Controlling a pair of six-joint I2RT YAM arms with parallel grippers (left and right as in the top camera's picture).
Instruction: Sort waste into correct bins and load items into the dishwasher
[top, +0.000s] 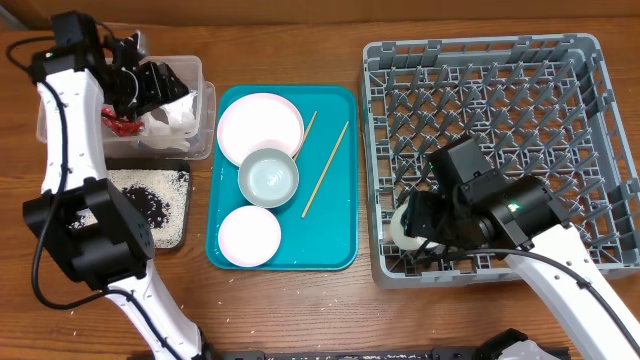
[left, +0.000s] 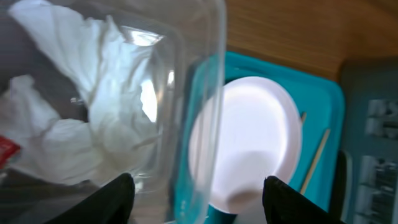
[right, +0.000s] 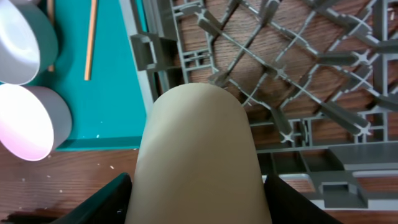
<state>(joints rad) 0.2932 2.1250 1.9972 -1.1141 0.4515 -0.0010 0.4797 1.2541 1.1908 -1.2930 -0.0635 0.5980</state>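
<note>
Evidently for loading, the right gripper (right: 198, 200) pinches the cup (right: 199, 134) over the rack's (top: 480, 45) near-left corner; the left gripper (left: 198, 199) hangs, jaws spread, above the napkin (left: 106, 93) in the tub (left: 212, 93) at the counter's far-left corner.

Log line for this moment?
left gripper: open over clear tub | right gripper: holding cup at rack corner | tray: plate, green bowl, white bowl, chopsticks
</note>
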